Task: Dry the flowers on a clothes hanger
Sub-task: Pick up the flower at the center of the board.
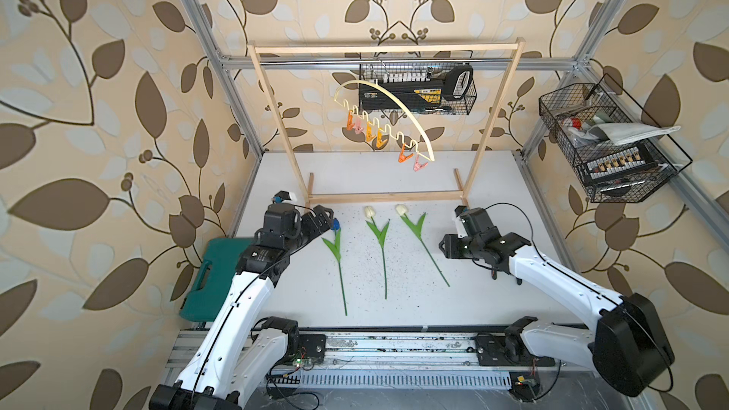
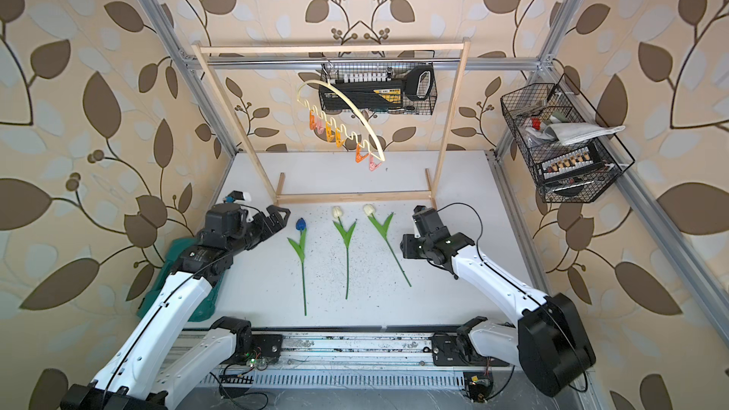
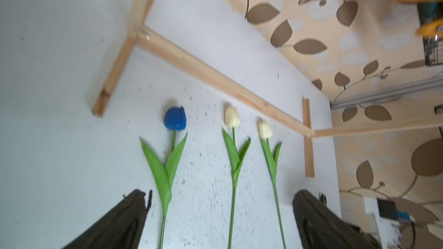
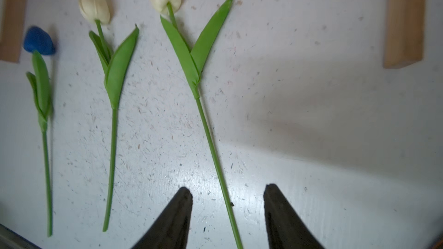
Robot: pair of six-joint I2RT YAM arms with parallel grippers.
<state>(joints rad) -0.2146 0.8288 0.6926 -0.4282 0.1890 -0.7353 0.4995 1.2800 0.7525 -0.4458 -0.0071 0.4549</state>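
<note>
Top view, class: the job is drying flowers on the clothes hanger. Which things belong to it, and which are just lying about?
Belong to the job:
blue tulip
middle cream tulip
outer cream tulip
clothes hanger
wooden rack

Just lying about:
green case
back wire basket
side wire basket

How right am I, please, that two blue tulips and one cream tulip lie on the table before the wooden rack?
Swapped: one blue tulip and two cream tulips lie on the table before the wooden rack, as the left wrist view shows.
</note>
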